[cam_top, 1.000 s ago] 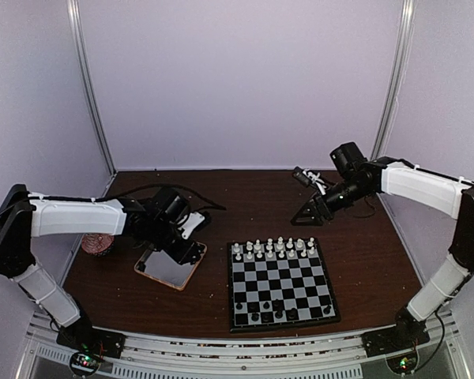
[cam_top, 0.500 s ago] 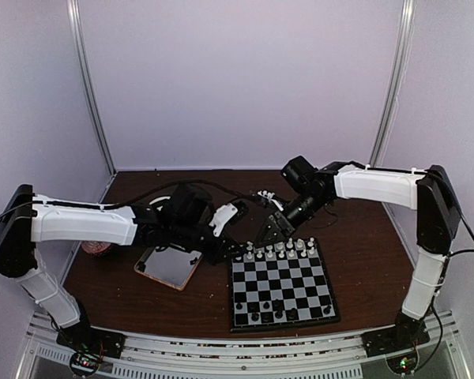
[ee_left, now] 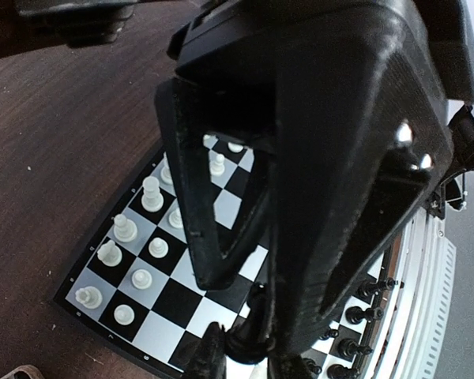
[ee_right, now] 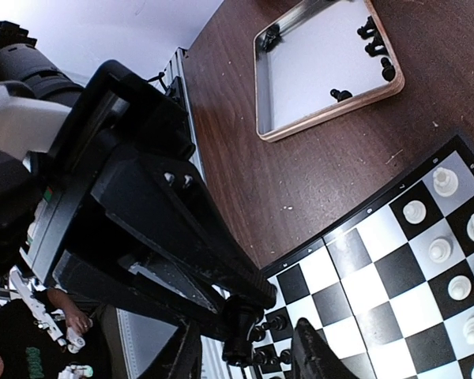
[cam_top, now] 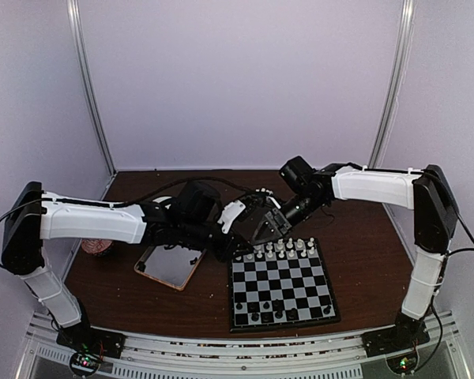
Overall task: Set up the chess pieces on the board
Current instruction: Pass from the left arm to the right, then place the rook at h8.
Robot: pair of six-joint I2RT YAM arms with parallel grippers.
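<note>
My left gripper (cam_top: 237, 239) hovers over the far-left corner of the board (cam_top: 280, 286), shut on the top of a black chess piece (ee_left: 251, 335). My right gripper (cam_top: 262, 230) meets it there. In the right wrist view its open fingers (ee_right: 182, 357) stand either side of the same black piece (ee_right: 241, 335), with gaps on both sides. White pieces (cam_top: 276, 249) fill the board's two far rows. Black pieces (cam_top: 272, 310) stand in the near rows. A few more black pieces (ee_right: 371, 35) lie in the tray (ee_right: 332, 118).
The wooden-rimmed tray (cam_top: 170, 268) lies left of the board. A small reddish-brown round object (cam_top: 97, 247) sits at the far left. Purple walls enclose the brown table (cam_top: 363, 253). Pale crumbs dot the wood near the board's corner (ee_right: 288, 207).
My left gripper has moved right from over the tray to the board's far-left corner. My right gripper has swung left from the back right and now brackets the piece the left one holds.
</note>
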